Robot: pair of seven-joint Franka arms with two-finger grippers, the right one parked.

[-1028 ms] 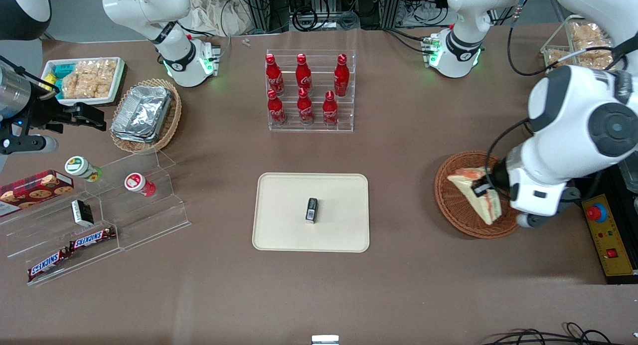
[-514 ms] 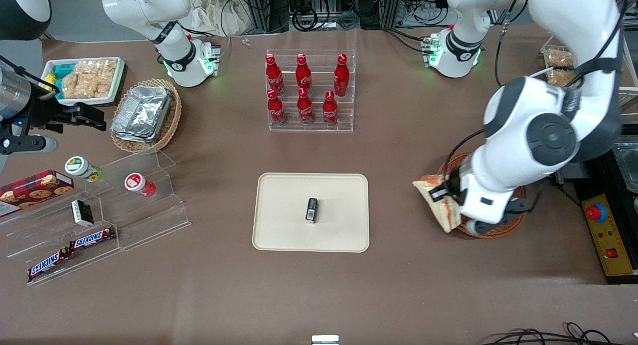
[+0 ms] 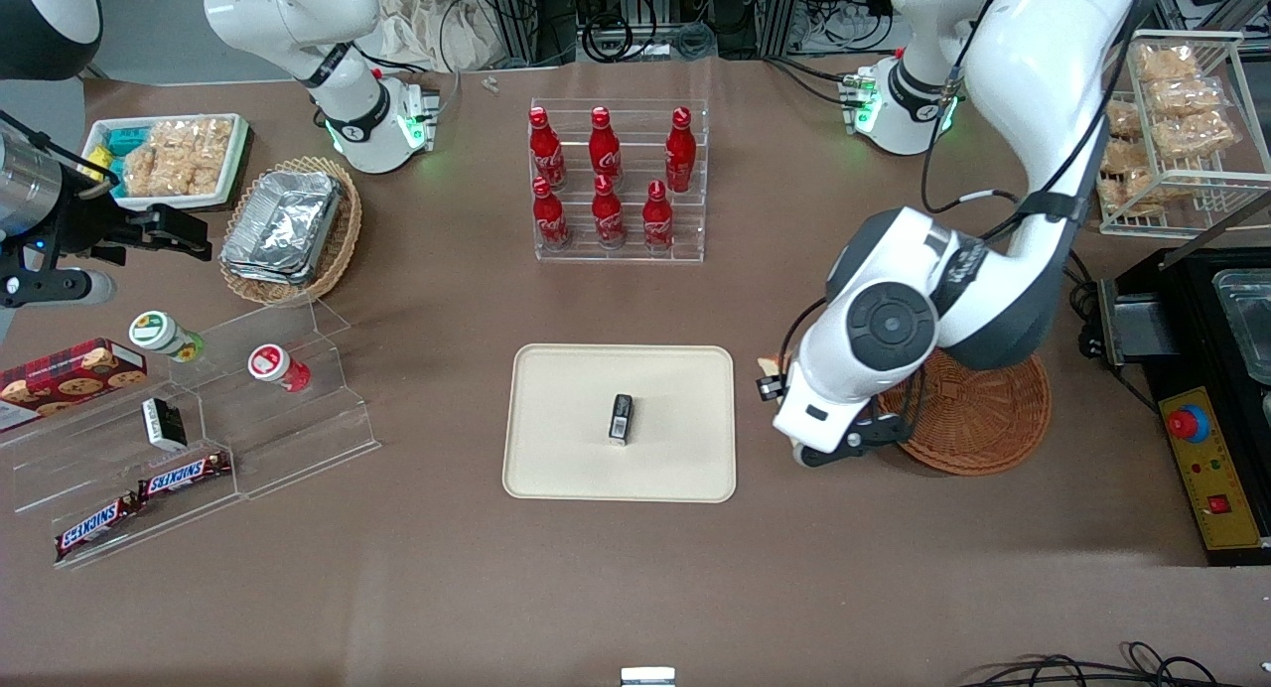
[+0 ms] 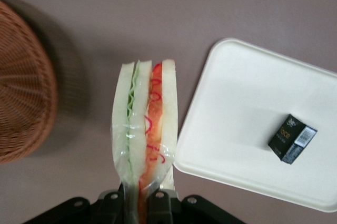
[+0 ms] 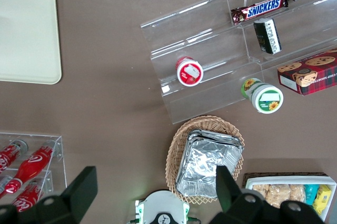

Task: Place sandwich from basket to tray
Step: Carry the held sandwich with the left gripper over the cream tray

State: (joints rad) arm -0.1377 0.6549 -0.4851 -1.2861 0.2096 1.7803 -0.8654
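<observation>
My left gripper (image 4: 140, 203) is shut on the sandwich (image 4: 145, 129), a plastic-wrapped wedge of white bread with green and red-orange filling. It hangs above the bare table between the reddish-brown wicker basket (image 4: 23, 108) and the cream tray (image 4: 247, 124), close to the tray's rim. In the front view the gripper (image 3: 773, 381) is mostly hidden under the arm, between the tray (image 3: 566, 409) and the basket (image 3: 983, 414), and only a sliver of the sandwich (image 3: 766, 362) shows. The basket holds nothing.
A small black box (image 3: 621, 417) lies on the tray near its middle. A clear rack of red bottles (image 3: 616, 181) stands farther from the front camera. A tan basket with foil trays (image 3: 288, 225) and clear shelves with snacks (image 3: 189, 439) lie toward the parked arm's end.
My gripper lifted the sandwich out of the basket and carried it sideways toward the tray. The basket now stands empty.
</observation>
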